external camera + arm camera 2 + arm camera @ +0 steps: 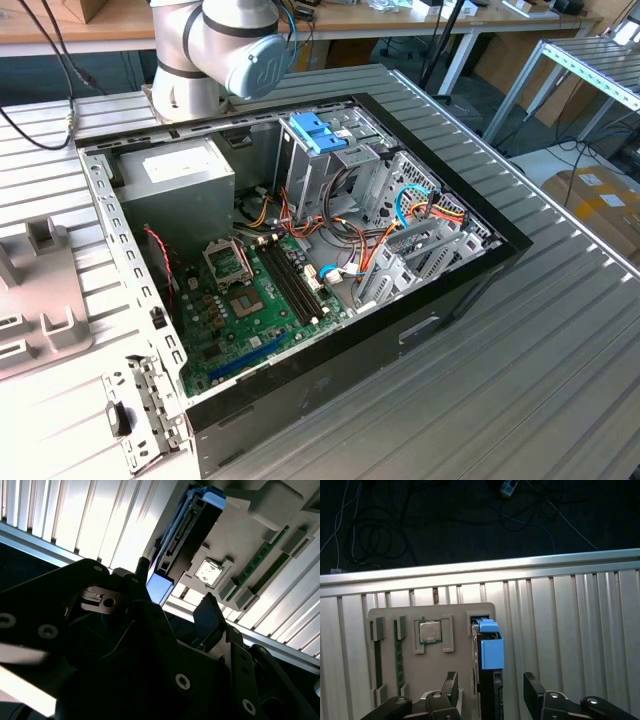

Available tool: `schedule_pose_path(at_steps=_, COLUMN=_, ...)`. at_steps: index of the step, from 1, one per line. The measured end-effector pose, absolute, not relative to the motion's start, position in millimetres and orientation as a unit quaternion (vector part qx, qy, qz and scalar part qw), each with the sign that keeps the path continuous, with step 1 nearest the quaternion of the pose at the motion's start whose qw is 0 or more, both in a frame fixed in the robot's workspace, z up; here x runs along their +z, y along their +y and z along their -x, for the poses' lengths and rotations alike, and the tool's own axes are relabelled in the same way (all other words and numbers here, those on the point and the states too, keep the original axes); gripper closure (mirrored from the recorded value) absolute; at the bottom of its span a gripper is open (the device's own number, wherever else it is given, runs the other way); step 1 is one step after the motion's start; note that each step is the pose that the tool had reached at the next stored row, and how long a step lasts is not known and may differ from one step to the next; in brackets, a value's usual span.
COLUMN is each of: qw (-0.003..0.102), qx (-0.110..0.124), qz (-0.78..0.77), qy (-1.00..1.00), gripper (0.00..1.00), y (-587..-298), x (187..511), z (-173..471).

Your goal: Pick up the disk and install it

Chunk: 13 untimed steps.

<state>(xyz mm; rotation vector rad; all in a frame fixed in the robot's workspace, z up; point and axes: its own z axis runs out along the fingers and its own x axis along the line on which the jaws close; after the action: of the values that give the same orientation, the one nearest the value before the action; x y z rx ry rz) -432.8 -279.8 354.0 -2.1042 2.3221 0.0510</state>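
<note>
In the first wrist view the hand [490, 679] is spread wide, one finger [451, 682] on each side of the disk [492, 652] with a clear gap on both sides, so it holds nothing. The disk stands on edge in a slot of a grey holder [455, 617] that lies flat on the ribbed metal bench [570, 630]. Its bright blue end tab points away from the hand, and its dark body runs back between the fingers. A square processor chip [429, 631] sits in a recess of the same holder, just beside the disk, and green memory sticks [399, 647] lie in grooves farther along.

The second wrist view shows the disk [187, 530] from its edge, dark between blue rails, with the hand's fingertips near its closer end.

In the exterior view the arm [220, 50] rises at the top centre of the frame. An open computer case [420, 325] fills the middle, lying on its side on the bench. A green motherboard [250, 300] lies in the lower left of the case. A tall metal cage with a light blue latch [318, 132] stands near the top centre.
</note>
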Motion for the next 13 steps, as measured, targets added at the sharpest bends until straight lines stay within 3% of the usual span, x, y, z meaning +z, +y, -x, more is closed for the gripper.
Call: schedule_pose_path(at_steps=13, qw=0.004, qx=0.016, qz=0.671, qy=0.741, gripper=0.37, y=-281.7, x=347.0, z=432.8)
